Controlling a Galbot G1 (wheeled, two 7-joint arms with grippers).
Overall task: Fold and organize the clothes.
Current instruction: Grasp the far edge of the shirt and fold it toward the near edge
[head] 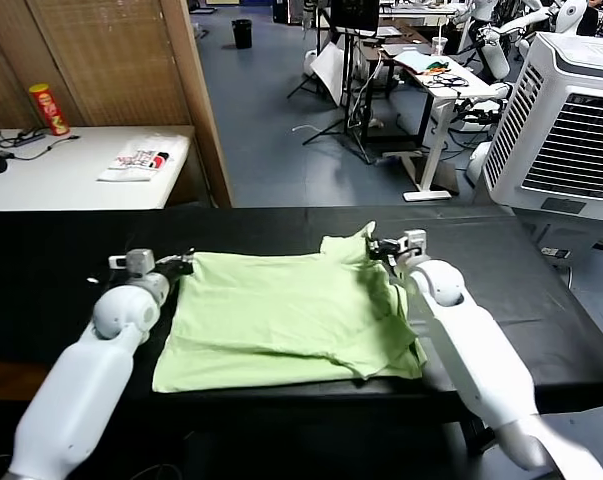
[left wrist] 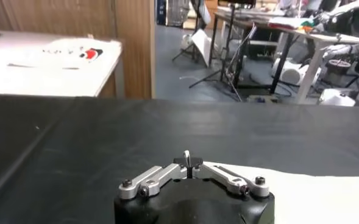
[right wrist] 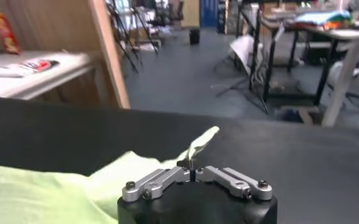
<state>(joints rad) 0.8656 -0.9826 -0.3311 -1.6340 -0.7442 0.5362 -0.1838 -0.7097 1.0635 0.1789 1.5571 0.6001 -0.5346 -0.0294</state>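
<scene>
The clothes, one pale lime-green shirt (head: 281, 310), lie spread on the black table cover (head: 61, 260), with the right side bunched into folds. My left gripper (head: 188, 264) is at the shirt's far left corner, shut on a small tab of its fabric (left wrist: 187, 156); the shirt's pale edge (left wrist: 313, 192) runs off beside it. My right gripper (head: 378, 248) is at the far right corner, shut on the cloth, which rises in a little peak (head: 366, 235). In the right wrist view that pinched corner (right wrist: 203, 143) sticks up past the gripper (right wrist: 191, 168), with the shirt (right wrist: 39, 195) spreading below.
Behind the black table on the left stands a white table (head: 41, 185) with a red can (head: 49, 108) and a plastic bag (head: 136, 160). A wooden partition (head: 196, 100) rises beside it. A white air cooler (head: 571, 120) stands at the far right.
</scene>
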